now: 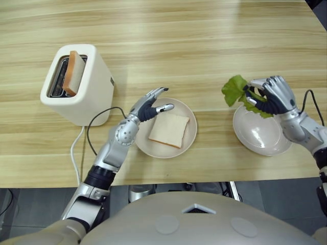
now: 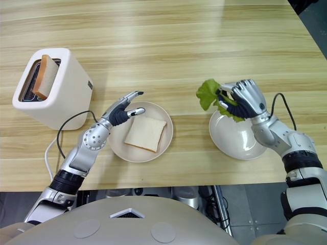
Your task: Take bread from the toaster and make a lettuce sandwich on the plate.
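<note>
Bread slice (image 1: 169,129) lies flat on the plate (image 1: 153,150), close to the table's front edge. It's white w/ a pale crust, set slightly right of plate ctr, one corner pointing toward the rim. Plate is round and beige.

A white bowl (image 1: 260,135) sits well right of the plate, about as near, w/ bare table btw them.

Left hand (image 1: 149,106) hovers over the plate's left rim. Its fingers are stretched out and released, holding nothing, w/ tips just beside the slice's left corner. They don't touch it.

A thin black cable (image 1: 92,130) loops out from the left forearm toward the toaster. A white cord (image 1: 75,161) runs from the toaster base to the front edge.

Right hand (image 1: 273,95) is over the bowl's far rim, fingers clenched around a lettuce (image 1: 235,90) leaf. Most of the green leaf sticks out to the left of the hand, lifted clear of the table, and a bit hangs below the fingers over the bowl.

Farther back on the left stands the toaster (image 1: 84,97), cream w/ rounded corners. A second slice (image 1: 74,73) stands upright in one slot, top half poking out.

Table (image 1: 179,46) is light wood, grain running left-right.
</note>
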Robot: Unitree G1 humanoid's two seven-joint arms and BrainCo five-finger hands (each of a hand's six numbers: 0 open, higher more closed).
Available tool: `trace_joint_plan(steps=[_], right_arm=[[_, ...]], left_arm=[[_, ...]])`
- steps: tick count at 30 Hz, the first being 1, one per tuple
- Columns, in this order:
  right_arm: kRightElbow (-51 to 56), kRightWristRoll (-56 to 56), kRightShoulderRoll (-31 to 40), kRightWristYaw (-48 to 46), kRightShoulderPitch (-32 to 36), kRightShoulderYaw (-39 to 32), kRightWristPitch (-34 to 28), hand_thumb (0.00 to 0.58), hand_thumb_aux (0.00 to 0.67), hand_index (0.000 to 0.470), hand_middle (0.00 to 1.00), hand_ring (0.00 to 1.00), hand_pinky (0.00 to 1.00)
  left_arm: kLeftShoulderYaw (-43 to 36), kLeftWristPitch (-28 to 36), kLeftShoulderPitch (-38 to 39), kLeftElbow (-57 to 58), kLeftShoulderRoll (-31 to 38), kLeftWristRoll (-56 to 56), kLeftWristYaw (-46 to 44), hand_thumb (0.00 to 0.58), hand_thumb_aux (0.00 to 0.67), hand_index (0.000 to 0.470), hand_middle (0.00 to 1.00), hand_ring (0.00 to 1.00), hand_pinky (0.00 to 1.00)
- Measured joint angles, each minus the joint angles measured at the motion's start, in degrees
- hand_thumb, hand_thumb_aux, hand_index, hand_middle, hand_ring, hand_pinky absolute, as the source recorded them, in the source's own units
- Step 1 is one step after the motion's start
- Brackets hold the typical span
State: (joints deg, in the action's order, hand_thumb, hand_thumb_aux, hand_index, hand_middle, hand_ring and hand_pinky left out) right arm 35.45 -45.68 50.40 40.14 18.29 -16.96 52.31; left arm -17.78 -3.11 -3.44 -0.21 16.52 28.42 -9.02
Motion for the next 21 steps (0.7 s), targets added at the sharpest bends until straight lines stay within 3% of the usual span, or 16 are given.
trace_joint_plan(steps=[4,13,21], right_arm=[[-5.42,0.85,-3.97,-4.65,1.21,-0.1,0.05,0.58,0.67,0.46,1.0,1.0,1.0],[-14.87,11.24,-16.51,-22.52,1.83,-4.64,2.53,0.58,0.67,0.46,1.0,1.0,1.0],[-14.69,26.32,-24.98,-39.19,2.0,-9.49,2.03,0.58,0.67,0.46,1.0,1.0,1.0]], left_arm=[[0.85,-0.25,-0.9,-1.11,0.57,-0.01,0.18,0.0,0.0,0.0,0.0,0.0,0.0],[11.57,1.79,-3.55,-13.52,4.3,-0.51,0.79,0.0,0.0,0.0,0.0,0.0,0.0],[18.44,-5.69,6.28,-17.05,12.41,-10.73,-5.38,0.0,0.0,0.0,0.0,0.0,0.0]])
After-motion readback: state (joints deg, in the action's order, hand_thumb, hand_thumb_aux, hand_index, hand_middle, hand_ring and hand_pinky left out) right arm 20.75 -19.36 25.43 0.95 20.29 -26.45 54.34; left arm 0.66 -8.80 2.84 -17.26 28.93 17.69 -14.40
